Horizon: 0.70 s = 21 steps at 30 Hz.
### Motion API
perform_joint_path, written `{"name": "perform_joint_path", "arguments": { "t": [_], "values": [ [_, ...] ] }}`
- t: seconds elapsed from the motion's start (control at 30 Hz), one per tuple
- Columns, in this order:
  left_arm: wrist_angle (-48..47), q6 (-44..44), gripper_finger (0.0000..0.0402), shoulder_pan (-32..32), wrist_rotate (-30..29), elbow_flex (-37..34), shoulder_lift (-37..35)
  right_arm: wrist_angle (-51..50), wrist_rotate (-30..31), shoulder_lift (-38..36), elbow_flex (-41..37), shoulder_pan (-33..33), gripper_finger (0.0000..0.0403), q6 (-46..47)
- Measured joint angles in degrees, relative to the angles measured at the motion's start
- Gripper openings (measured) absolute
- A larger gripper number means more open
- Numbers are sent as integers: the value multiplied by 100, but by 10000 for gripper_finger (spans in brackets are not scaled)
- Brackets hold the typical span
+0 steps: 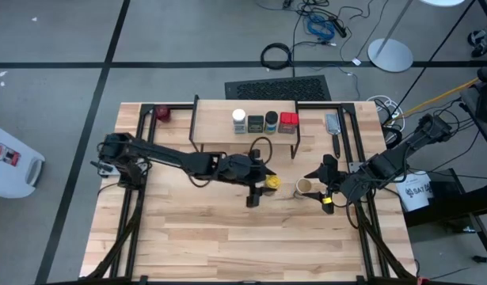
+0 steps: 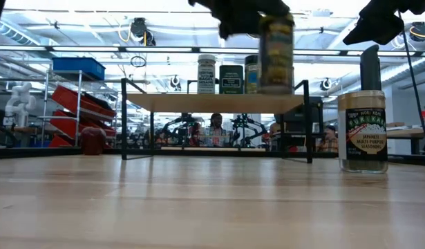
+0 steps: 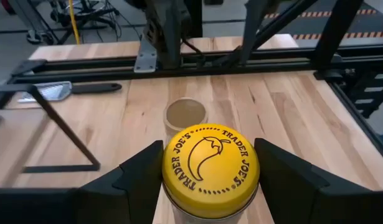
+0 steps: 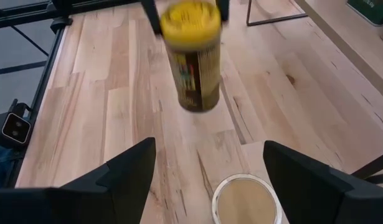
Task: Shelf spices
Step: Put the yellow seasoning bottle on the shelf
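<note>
My left gripper (image 3: 210,169) is shut on the yellow-topped spice jar (image 1: 272,181), which hangs in the air near the shelf's front right corner (image 2: 276,52). On the shelf (image 1: 219,141) stand a white-capped jar (image 1: 238,120), two dark jars (image 1: 255,123) and a red square tin (image 1: 288,121). A tan-topped jar (image 1: 304,187) stands upright on the table to the right of the held jar. My right gripper (image 4: 207,167) is open above it; the tan top (image 4: 247,200) shows low between its fingers, untouched. My left gripper pinches the yellow-topped jar at its lid end (image 3: 168,175), one finger on each of two opposite sides. The fingers come from the table's left, slanting a little downward. The jar hangs upright, its base (image 4: 200,106) clear of the table.
A small dark-red round object (image 1: 163,113) sits at the far left corner. A metal utensil with a dark handle (image 1: 332,125) lies right of the shelf. Black frame rails (image 1: 362,158) run along both table sides. The near half of the table (image 1: 243,237) is bare wood.
</note>
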Motion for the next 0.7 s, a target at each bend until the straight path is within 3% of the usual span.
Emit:
{"name": "perform_joint_path", "arguments": {
  "t": [0.43,0.7],
  "values": [
    [-1200,324,235,53,-144,0,-1309,37,0,-4,0,0,286,0],
    [-2191,435,235,261,-611,1,-1955,48,0,-4,0,2,286,0]
  ]
}}
